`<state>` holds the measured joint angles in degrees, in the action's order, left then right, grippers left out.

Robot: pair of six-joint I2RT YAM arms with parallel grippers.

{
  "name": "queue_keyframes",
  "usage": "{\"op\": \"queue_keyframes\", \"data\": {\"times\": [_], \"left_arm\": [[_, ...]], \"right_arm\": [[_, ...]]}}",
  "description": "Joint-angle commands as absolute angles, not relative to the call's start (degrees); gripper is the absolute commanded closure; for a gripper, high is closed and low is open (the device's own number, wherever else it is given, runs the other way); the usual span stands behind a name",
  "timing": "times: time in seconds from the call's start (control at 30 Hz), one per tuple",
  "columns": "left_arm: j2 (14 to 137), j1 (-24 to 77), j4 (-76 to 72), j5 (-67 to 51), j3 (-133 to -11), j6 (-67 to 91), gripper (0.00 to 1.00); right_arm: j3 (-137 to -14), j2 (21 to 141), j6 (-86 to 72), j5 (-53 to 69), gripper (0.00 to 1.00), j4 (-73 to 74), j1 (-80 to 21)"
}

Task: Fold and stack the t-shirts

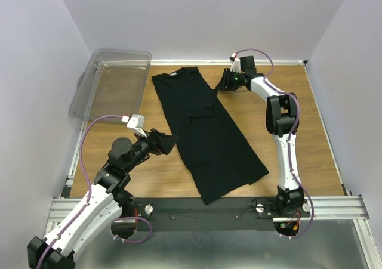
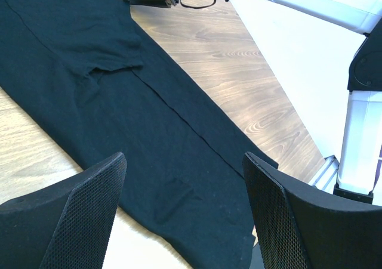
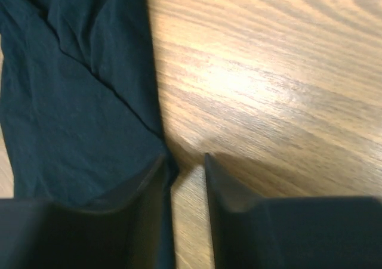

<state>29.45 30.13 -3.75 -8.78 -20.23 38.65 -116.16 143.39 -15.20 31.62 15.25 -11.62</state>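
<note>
Black cotton t-shirt [image 1: 206, 135]: light, limp, a long strip flat on counter [image 1: 298, 132]. Left hand [image 2: 185, 161] spread wide, empty, strip just ahead. Right hand [image 3: 186, 161] narrowed, nothing gripped, shirt edge at fingertip. Pinch edges or corners.

The t-shirt [image 1: 203, 132] is matt black cloth; the table [image 1: 158, 176] is smooth, faintly glossy wood grain; the bin [image 1: 113, 81] is clear glossy plastic.
</note>
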Motion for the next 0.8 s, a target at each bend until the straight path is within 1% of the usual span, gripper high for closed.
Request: {"op": "queue_keyframes", "data": {"times": [0.0,0.03,0.13,0.23,0.27,0.33,0.37,0.77], "left_arm": [[29.4,30.2,-4.5,-8.2,-20.2,38.5,0.13],[29.5,30.3,-4.6,-8.1,-20.2,38.4,0.13],[29.8,30.2,-4.7,-8.3,-20.2,38.3,0.13],[29.9,30.2,-4.7,-8.3,-20.2,38.3,0.13],[29.9,30.2,-4.7,-8.3,-20.3,38.3,0.13],[29.8,30.1,-4.7,-8.3,-20.3,38.3,0.13],[29.5,30.2,-4.6,-8.4,-20.3,38.3,0.13],[28.9,30.2,-4.4,-8.2,-20.4,38.4,0.13]], "right_arm": [[-116.9,145.7,-17.2,34.1,0.67,16.7,-11.9],[-116.8,145.6,-17.4,34.4,0.72,16.6,-11.9],[-116.4,145.3,-17.8,35.8,0.74,16.7,-11.9],[-116.3,144.9,-18.1,36.6,0.82,16.6,-11.9],[-116.4,144.7,-18.1,36.7,0.88,16.7,-11.9],[-116.5,144.2,-18.1,36.7,0.93,16.6,-11.9],[-116.6,143.8,-18.1,36.8,1.0,16.6,-11.9],[-114.8,136.3,-16.8,39.0,0.99,16.2,-13.3]]}}
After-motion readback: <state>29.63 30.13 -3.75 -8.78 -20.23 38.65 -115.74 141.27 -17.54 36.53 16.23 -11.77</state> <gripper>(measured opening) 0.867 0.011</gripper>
